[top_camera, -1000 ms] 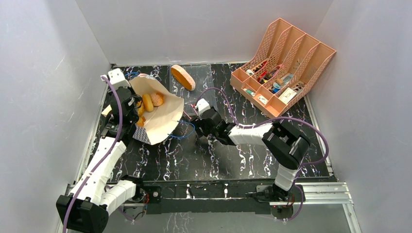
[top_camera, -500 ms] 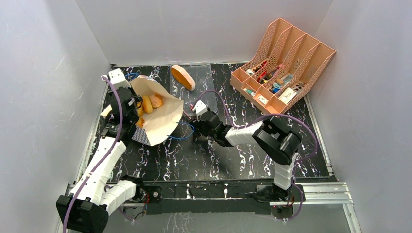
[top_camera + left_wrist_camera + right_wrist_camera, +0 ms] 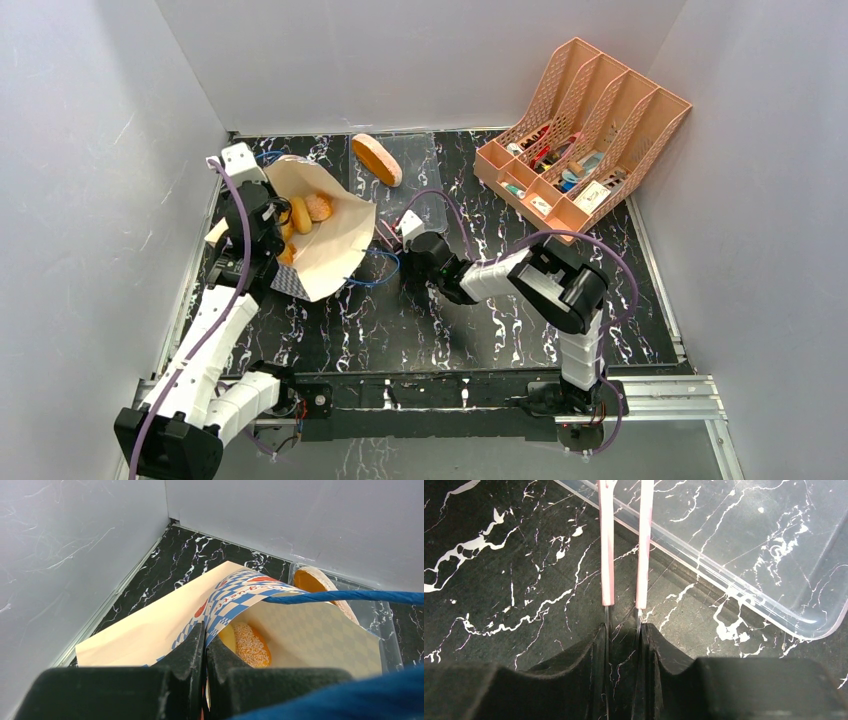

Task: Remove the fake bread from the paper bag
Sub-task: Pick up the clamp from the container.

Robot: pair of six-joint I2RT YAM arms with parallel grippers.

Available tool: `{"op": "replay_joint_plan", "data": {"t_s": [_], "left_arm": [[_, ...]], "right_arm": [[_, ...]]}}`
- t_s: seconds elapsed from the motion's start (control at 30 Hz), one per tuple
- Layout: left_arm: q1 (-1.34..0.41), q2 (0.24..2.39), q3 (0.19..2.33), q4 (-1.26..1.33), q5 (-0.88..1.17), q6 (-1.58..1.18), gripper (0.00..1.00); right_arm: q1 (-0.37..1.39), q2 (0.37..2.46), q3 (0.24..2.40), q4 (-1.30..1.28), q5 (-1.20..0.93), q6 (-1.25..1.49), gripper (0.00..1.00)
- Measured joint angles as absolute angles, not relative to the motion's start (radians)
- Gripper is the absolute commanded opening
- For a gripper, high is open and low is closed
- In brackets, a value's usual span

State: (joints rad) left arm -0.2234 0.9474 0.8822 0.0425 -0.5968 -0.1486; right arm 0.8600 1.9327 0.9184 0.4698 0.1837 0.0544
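The left arm is stretched from its base at the near left corner up along the left edge of the table [image 3: 450, 330], and the left gripper [image 3: 205, 635] is pressed together on the rim of the paper bag [image 3: 335, 245], with the paper pinched between the fingers. The bag is lying tipped at the left of the table with its mouth held open toward the overhead camera. Red script is printed on its blue-and-white checkered band [image 3: 235, 597]; only the letters "guett" can be made out. A blue cord handle [image 3: 350, 596] is stretched across the mouth. Some of the fake bread [image 3: 300, 213] is seen inside the bag, among it a sugared orange piece [image 3: 250, 645] and a round bun [image 3: 319, 206]. Behind the bag, an oval loaf [image 3: 376, 158] is resting on the clear tray [image 3: 425, 165]. The right arm is folded at the elbow and reaches left, low over the table, so that the right gripper [image 3: 622, 630] is brought near the bag's lower right edge. Its fingers are closed on a pair of thin metal tweezers [image 3: 607, 555] with pink tips, which point over the tray's rim. At the far right, small items are held in the compartments of a pink lattice organizer [image 3: 590, 110]; their labels cannot be read.
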Motion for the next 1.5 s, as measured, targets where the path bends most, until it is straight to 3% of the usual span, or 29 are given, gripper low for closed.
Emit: {"op": "replay_joint_plan", "data": {"t_s": [0.37, 0.97, 1.23, 1.5], "left_arm": [[-0.223, 0.884, 0.838, 0.027, -0.580, -0.142, 0.00], [-0.223, 0.779, 0.750, 0.022, -0.360, -0.137, 0.00], [-0.223, 0.775, 0.738, 0.028, -0.324, -0.138, 0.00], [-0.220, 0.775, 0.738, 0.029, -0.293, -0.138, 0.00]], "right_arm": [[0.836, 1.726, 0.886, 0.321, 0.193, 0.107, 0.25], [0.895, 1.274, 0.920, -0.058, 0.230, 0.265, 0.25], [1.071, 1.277, 1.012, -0.134, 0.210, 0.323, 0.26], [1.171, 1.435, 1.099, -0.159, 0.192, 0.397, 0.26]]}}
